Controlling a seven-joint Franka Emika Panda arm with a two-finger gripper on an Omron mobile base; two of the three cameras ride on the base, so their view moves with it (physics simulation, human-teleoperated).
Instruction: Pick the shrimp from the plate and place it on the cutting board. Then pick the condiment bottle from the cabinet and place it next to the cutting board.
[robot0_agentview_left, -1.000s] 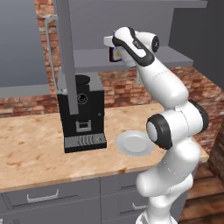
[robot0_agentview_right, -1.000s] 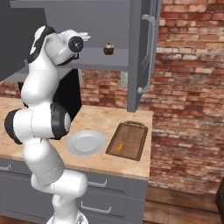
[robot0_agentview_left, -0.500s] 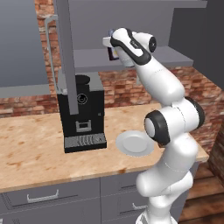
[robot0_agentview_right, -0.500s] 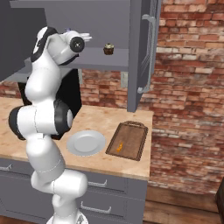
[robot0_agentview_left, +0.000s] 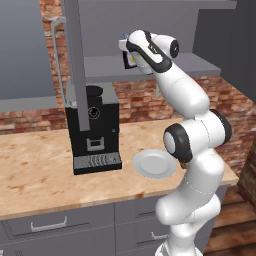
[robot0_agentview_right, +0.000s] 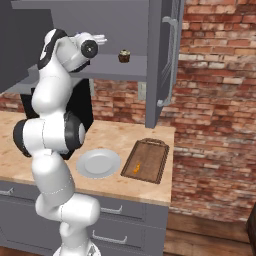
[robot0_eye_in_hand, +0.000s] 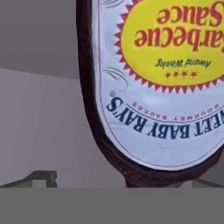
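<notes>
One condiment bottle (robot0_eye_in_hand: 153, 87) stands upright on the cabinet (robot0_agentview_left: 100, 67) shelf.

Glossy dark condiment bottle (robot0_eye_in_hand: 131, 170) with smooth paper-like label; matt grey cabinet (robot0_agentview_left: 100, 67) shelf; wooden cutting board (robot0_agentview_right: 152, 155).

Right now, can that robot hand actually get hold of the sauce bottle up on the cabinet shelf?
Probably yes: the gripper is open, right at the condiment bottle on the cabinet shelf, with nothing between them.

Condiment bottle (robot0_eye_in_hand: 157, 87): body and label running off the hand view's edges; in the left base view, the white arm covering most of it.
</notes>
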